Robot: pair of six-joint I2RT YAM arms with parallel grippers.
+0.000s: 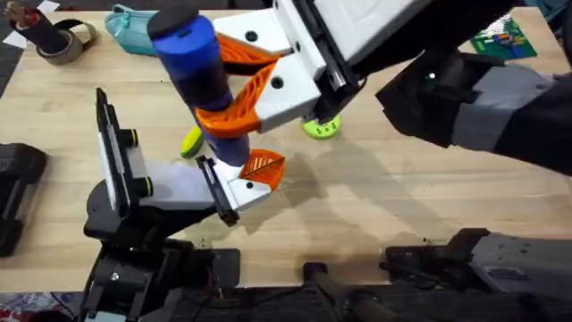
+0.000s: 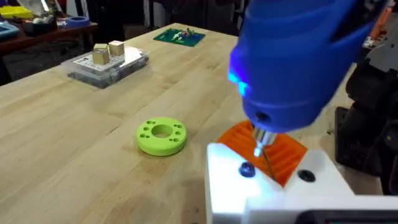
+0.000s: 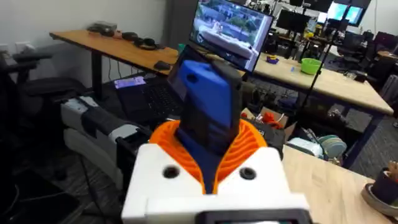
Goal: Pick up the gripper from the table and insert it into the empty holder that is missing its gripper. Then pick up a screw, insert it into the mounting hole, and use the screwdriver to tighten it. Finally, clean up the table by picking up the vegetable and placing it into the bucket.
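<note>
My right gripper [image 1: 239, 97] [image 3: 211, 155] reaches across the table [image 1: 402, 197], shut on the blue screwdriver [image 1: 192, 63] [image 3: 208, 112]. The thin metal tip [image 2: 264, 140] points down at the small white gripper [image 1: 253, 175] [image 2: 273, 180] with its orange ribbed tip, which sits in the clamp end of the grey holder [image 1: 134, 190] on my left arm. A dark screw head [image 2: 247, 169] lies just beside the screwdriver tip; contact is unclear. The yellow-green vegetable [image 1: 189, 141] peeks out behind the screwdriver. The bucket is out of view.
A green round disc with holes [image 1: 322, 128] [image 2: 160, 135] lies just beyond the holder. A teal pouch [image 1: 134, 27] and a tape roll [image 1: 64, 40] sit at the back left. At the far right are a green circuit board [image 1: 505, 40] [image 2: 179, 36] and a clear box [image 2: 107, 62].
</note>
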